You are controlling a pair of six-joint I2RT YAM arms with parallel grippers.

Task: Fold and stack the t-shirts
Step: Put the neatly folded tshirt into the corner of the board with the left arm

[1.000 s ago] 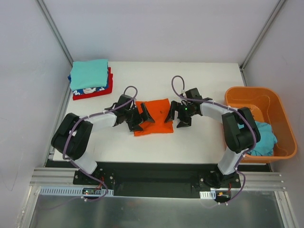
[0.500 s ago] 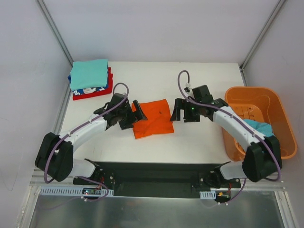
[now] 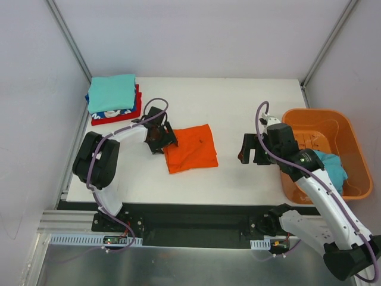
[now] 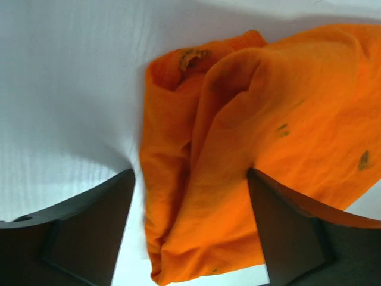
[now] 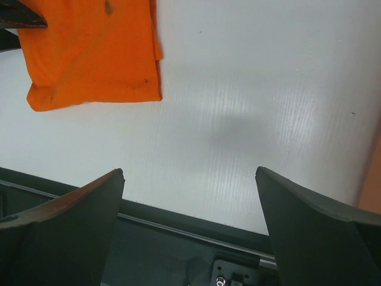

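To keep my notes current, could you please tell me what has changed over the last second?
The right pincer pulled away rightward from the orange shirt toward the basket, open and empty. The left pincer eased back to the shirt's left edge, which it now straddles with jaws apart. The shirt, the stack and the basket stayed put.

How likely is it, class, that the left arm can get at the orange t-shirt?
Likely yes: the left pincer stands open astride the orange t-shirt's bunched edge; nothing blocks it.
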